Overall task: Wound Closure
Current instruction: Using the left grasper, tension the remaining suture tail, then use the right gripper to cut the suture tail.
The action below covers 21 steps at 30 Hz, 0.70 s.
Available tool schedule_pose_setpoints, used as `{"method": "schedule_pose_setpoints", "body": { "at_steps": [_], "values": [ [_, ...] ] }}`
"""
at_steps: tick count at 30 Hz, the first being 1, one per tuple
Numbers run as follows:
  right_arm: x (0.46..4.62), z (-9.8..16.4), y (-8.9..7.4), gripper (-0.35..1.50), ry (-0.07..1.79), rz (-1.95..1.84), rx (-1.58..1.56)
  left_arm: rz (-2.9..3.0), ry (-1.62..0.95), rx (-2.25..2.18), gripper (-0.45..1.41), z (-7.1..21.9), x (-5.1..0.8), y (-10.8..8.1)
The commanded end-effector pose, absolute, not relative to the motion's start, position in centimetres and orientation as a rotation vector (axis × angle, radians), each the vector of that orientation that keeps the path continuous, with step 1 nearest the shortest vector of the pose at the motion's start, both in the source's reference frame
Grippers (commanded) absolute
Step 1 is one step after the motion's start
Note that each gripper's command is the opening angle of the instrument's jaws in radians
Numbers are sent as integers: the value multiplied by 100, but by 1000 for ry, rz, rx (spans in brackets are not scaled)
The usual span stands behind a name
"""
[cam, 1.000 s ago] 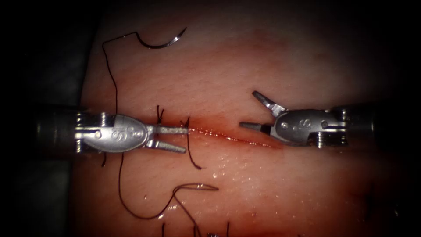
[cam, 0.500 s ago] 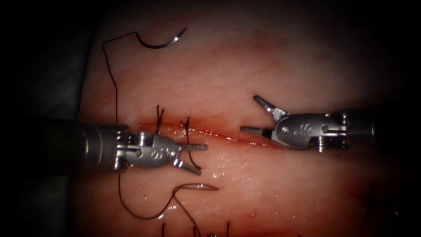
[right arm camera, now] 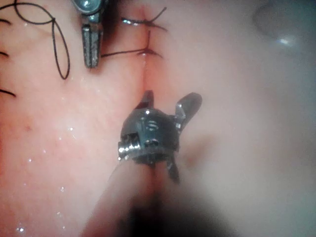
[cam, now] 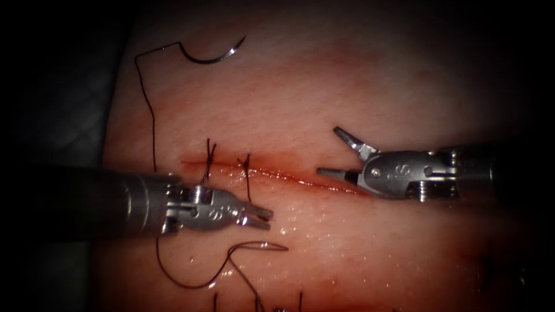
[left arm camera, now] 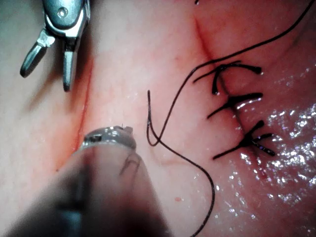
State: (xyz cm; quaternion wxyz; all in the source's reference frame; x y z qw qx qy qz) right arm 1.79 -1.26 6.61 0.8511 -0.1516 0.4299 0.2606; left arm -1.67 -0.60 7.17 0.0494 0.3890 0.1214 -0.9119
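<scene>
My left tool [cam: 269, 219] lies just below the cut [cam: 289, 175], its jaws closed on the loose tail of the second stitch [cam: 247, 173]. From the right wrist view, the left tool [right arm camera: 92, 47] looks shut, with the thread [right arm camera: 123, 52] running from it to the stitch. My right tool [cam: 326, 150] hovers over the right part of the cut with jaws wide open, holding nothing. The curved needle [cam: 214, 56] lies free on the tissue, far up and left, not in the tissue. Its thread [cam: 151, 138] trails down past the left tool.
Two tied stitches [cam: 209, 157] cross the left end of the cut. A slack thread loop [cam: 254, 247] lies below the left tool. Red fluid wets the tissue [cam: 347, 242] along the cut. More stitches [left arm camera: 237, 103] lie on the tissue close by.
My left tool has moved down and to the right, from the cut line to the second stitch's tail, and its jaws have narrowed onto it. The right tool and needle have stayed still.
</scene>
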Motion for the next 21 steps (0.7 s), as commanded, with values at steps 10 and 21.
{"method": "schedule_pose_setpoints", "body": {
  "at_steps": [10,21],
  "values": [
    [204,674,-149,135,928,462,-231,-2775,382,1276,-45,716,-145,-47],
    [267,675,-165,130,1027,314,-253,-2721,309,1388,-45,695,-123,-32]
  ]
}}
